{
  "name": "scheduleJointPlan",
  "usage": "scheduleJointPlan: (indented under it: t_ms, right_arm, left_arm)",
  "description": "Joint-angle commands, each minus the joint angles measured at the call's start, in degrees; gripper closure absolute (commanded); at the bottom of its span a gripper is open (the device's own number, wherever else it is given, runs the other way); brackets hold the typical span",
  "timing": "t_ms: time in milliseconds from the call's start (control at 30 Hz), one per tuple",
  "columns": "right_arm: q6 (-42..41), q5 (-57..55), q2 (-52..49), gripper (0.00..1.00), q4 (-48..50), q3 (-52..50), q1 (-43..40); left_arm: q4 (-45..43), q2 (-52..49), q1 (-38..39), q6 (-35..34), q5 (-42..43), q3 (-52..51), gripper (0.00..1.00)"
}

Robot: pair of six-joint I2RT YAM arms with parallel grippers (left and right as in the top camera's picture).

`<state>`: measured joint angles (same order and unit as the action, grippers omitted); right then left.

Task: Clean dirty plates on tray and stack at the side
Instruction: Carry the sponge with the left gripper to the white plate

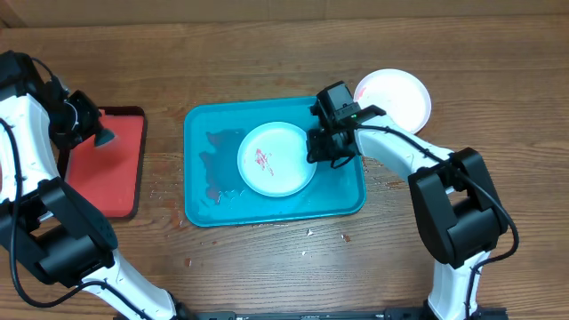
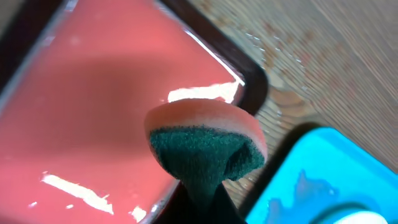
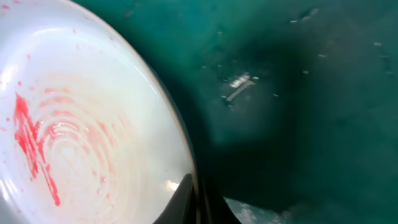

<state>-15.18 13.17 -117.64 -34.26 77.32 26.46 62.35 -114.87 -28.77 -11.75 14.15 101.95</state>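
Observation:
A pale mint plate [image 1: 276, 158] with red smears lies in the teal-blue tray [image 1: 200, 178]. My right gripper [image 1: 318, 147] is shut on the plate's right rim. In the right wrist view its fingers [image 3: 198, 199] pinch the rim of the smeared plate [image 3: 81, 124] over the tray floor [image 3: 298, 93]. A white plate [image 1: 396, 96] with faint pink marks lies on the table outside the tray's right corner. The yellow-green plate is out of view. My left gripper [image 1: 100, 135] is shut on a sponge [image 2: 205, 140], orange with a green pad, over the red tray.
The red tray [image 1: 107, 169] with a dark rim lies left of the teal tray; it also shows in the left wrist view [image 2: 93, 93]. Water puddles sit on the teal tray's left half [image 1: 218, 164]. Drops and crumbs lie on the table near the tray's front edge.

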Motion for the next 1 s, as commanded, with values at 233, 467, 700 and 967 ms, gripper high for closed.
scheduleJointPlan:
  t_ms: [233, 467, 700, 967]
  right_arm:
    - [-8.8, -3.0, -4.6, 0.96, 3.7, -0.5, 3.4]
    - [-10.6, -8.2, -4.6, 0.96, 3.6, -0.5, 3.4]
    - [-13.0, -9.5, -4.6, 0.96, 3.6, -0.5, 3.4]
    - [-13.0, -9.5, -4.6, 0.96, 4.1, -0.5, 3.4]
  left_arm:
    - [3.4, -0.2, 7.6, 5.6, 5.6, 0.4, 0.96]
    - [7.3, -0.2, 16.5, 6.5, 6.1, 0.4, 0.96]
    - [6.9, -0.2, 27.8, 6.3, 5.7, 0.4, 0.96]
    - [3.1, -1.4, 37.4, 0.1, 2.1, 0.4, 0.96]
